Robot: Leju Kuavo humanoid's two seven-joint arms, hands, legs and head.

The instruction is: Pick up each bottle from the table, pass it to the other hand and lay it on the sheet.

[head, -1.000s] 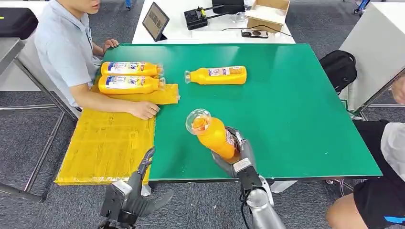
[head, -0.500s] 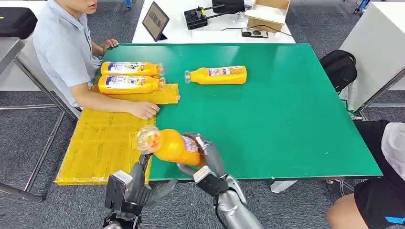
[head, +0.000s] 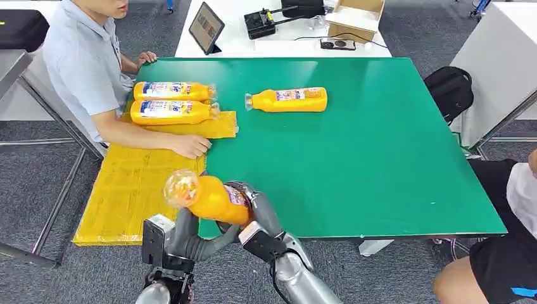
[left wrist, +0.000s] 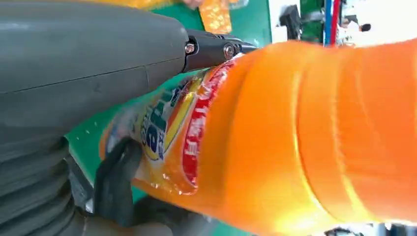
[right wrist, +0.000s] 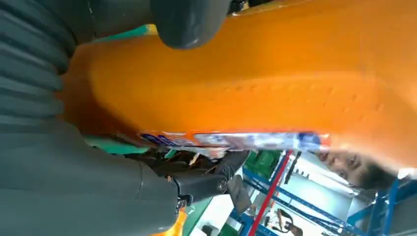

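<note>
Both robot hands on bottle (head: 209,197) now — left (head: 190,235) risen, gripping; right (head: 263,218) still gripping.

The right hand (head: 256,212) has carried the orange plastic juice bottle (head: 209,197) leftward off the green surface (head: 354,158) to the left hand (head: 190,231), whose fingers have risen beneath it.

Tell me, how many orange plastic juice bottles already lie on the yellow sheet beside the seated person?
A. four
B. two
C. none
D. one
B: two orange plastic juice bottles lie side by side on the far end of the yellow sheet, next to the person.
</note>
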